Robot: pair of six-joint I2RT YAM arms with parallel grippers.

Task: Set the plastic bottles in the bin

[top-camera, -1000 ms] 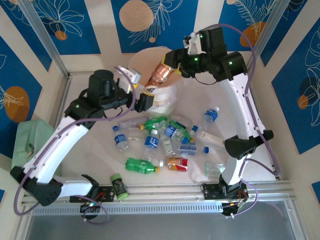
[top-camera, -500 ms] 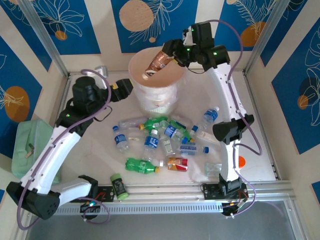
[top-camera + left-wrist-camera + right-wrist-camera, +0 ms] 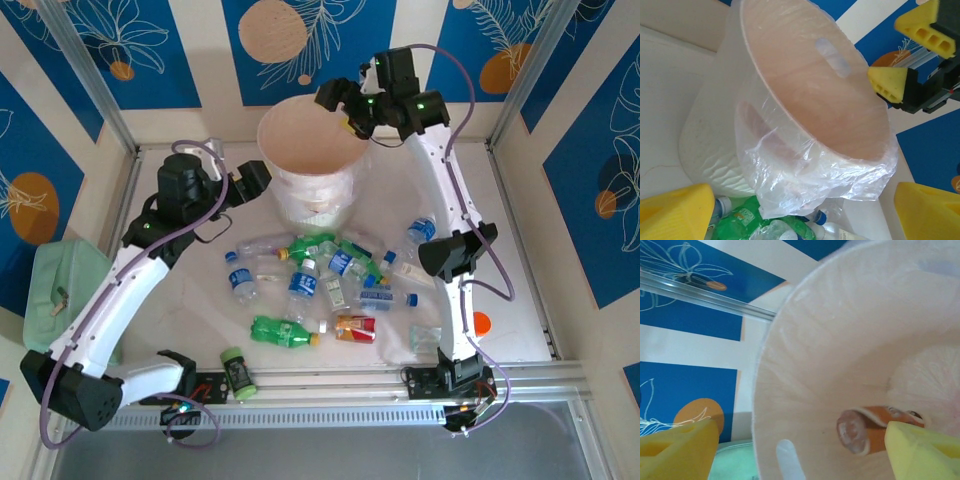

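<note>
Arm, left: yours rises from its base at the near left corner, passes beside the mint-green container [image 3: 55, 290] and reaches level toward the left flank of the bin [image 3: 310, 200].
Grip, left: the left gripper [image 3: 253, 180] has its yellow pads wide apart with nothing between them. It hangs just beside the bin's bag-covered wall.
Bin: it stands at the far middle of the table. The translucent bag liner [image 3: 805, 185] is folded over its rim and sags down the outside.
Copper bottle: the copper bottle [image 3: 865, 432] is inside the bin, low down, one round end turned toward your right wrist camera.
Bottles left out: the plastic bottles [image 3: 330, 265] lie in a loose cluster on the table in front of the bin, clear blue-labelled ones mixed with green. A green bottle [image 3: 283, 332] and a red-orange labelled bottle [image 3: 355, 328] lie nearest you, side by side.
Arm, right: yours climbs from the near right base, elbow over the table's right half, then stretches far and leftward to the bin's far right rim.
Grip, right: the right gripper [image 3: 338, 100] hangs over that rim pointing into the bin, pads spread wide, empty and touching nothing.
</note>
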